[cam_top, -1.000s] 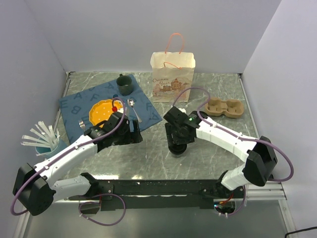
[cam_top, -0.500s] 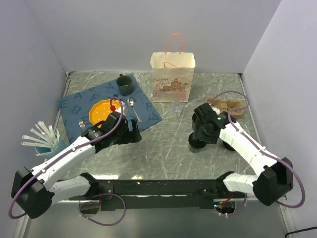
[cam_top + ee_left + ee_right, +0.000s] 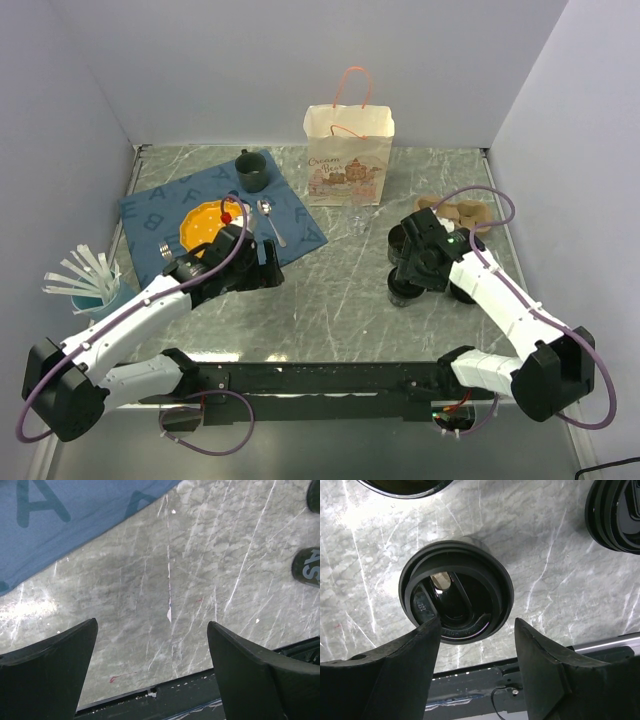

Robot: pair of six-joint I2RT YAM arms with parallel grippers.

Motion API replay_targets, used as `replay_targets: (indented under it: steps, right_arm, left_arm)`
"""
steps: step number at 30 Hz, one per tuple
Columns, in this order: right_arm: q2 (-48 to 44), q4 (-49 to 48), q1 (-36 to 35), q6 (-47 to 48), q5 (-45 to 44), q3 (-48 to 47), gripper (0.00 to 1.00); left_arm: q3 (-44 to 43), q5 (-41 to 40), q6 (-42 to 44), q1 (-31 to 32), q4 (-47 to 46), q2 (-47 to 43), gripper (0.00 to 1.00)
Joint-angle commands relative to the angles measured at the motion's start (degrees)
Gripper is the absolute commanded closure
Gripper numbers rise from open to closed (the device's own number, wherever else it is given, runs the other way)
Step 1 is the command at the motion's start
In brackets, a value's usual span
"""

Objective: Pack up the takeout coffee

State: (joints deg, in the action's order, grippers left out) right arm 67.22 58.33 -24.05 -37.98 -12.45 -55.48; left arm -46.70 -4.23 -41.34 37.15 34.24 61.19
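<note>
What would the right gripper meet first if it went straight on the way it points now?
The round black plastic lid of a small dark cup, just ahead of the right gripper; they may already touch.

Black-lidded cups [image 3: 456, 591] upright beside pulp tray [image 3: 468, 211]

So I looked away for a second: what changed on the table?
The right gripper swung right from mid-table, bringing a lidded cup toward the tray; its jaws now stand apart over that cup. The left gripper, open, the bag and the mug stayed put.
</note>
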Motion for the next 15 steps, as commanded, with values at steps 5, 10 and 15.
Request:
replay_targets:
  steps: [5, 10, 15]
  right_arm:
    - [-3.1, 5.4, 0.3, 1.7, 1.1, -13.1, 0.27]
    - [-2.8, -0.4, 0.4, 7.0, 2.9, -21.4, 0.27]
    - [7.0, -4.6, 0.5, 12.2, -4.0, -37.1, 0.27]
  left_arm:
    - [-4.4, -0.9, -0.3, -0.3, 0.6, -1.7, 0.03]
    - [-6.8, -1.2, -1.5, -0.3, 1.9, -0.8, 0.03]
    - [-10.5, -0.5, -1.7, -0.4, 2.9, -1.2, 0.03]
